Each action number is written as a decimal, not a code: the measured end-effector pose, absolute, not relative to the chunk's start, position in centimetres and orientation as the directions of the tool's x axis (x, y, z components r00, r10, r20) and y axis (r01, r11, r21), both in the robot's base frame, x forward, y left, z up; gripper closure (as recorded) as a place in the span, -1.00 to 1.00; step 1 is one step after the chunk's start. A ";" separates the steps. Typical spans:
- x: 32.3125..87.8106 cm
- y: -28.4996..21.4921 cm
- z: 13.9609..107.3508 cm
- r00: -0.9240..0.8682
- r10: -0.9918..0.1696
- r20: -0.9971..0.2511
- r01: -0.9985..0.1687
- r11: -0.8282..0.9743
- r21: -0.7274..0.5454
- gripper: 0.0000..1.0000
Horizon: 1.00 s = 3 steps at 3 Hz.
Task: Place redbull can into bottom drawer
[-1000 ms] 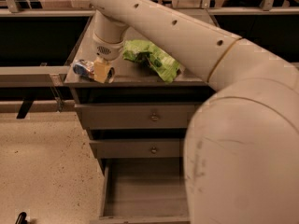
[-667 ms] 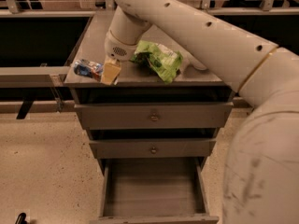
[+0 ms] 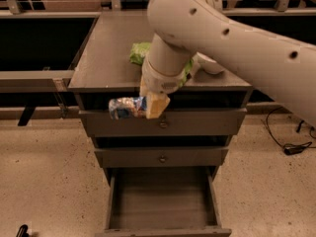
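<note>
The gripper (image 3: 149,106), in front of the top drawer (image 3: 207,122), clamps one end of the redbull can (image 3: 124,107), whose label is blurred beyond reading. The arm (image 3: 207,28) hides much of the green bag (image 3: 139,52) and part of the white bowl (image 3: 211,67) on the desk (image 3: 108,58), and runs off the right edge. The front of the bottom drawer (image 3: 160,201) is cut by the lower edge.

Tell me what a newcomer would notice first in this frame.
The pale arm fills the upper right, its gripper in front of the top drawer, jaws shut on the redbull can held sideways. Below, the bottom drawer stands open, and a green bag lies on the cabinet top.
</note>
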<state>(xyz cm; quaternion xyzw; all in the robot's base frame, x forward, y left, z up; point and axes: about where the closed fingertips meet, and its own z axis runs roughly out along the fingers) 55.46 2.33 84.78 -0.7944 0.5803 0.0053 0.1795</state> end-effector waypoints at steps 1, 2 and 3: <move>53.9 -0.5 80.0 0.449 -0.893 -0.027 -0.855 -0.421 -0.303 1.00; 52.5 -2.0 76.5 0.473 -0.881 0.034 -0.850 -0.466 -0.247 1.00; 53.3 -1.7 75.5 0.490 -0.871 0.015 -0.845 -0.480 -0.237 1.00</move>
